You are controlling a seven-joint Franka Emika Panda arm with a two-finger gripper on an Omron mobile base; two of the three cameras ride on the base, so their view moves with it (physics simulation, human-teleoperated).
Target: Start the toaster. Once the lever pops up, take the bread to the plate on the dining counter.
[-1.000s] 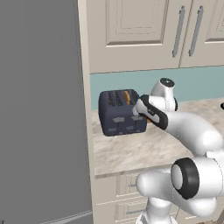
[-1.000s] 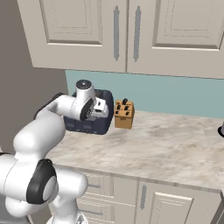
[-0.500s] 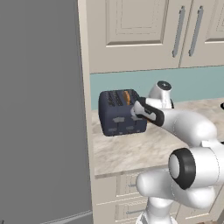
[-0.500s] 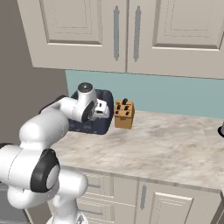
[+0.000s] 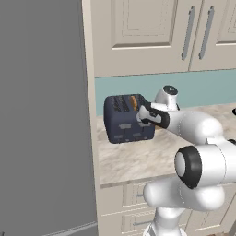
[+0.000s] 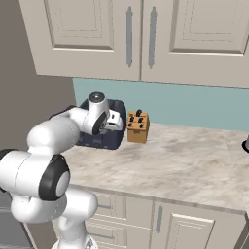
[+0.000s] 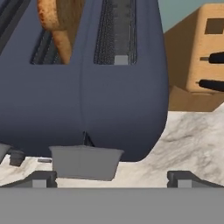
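Observation:
The navy toaster (image 5: 125,120) stands at the left end of a marbled counter, against the teal wall. A golden-brown bread (image 5: 133,101) slice sticks up out of one of its slots. My gripper (image 5: 140,115) is open, right up against the toaster's front. In the hand view the toaster (image 7: 124,96) looms close, with the bread (image 7: 59,26) at the upper left. A grey lever tab (image 7: 85,162) juts out low, between my fingertips (image 7: 40,179). In the right base view the toaster (image 6: 109,141) is partly behind my arm. The plate and the dining counter are out of view.
A brown knife block (image 6: 137,127) stands just right of the toaster, also seen in the hand view as a knife block (image 7: 197,65). Cream cabinets (image 5: 152,37) hang overhead. A tall grey panel (image 5: 46,115) borders the counter (image 5: 138,159) on the left. A dark object (image 6: 246,144) sits at the far right.
The hand has edged left, closer to the toaster's front, and the elbow has swung. The jaws stay open. Toaster and bread have not moved.

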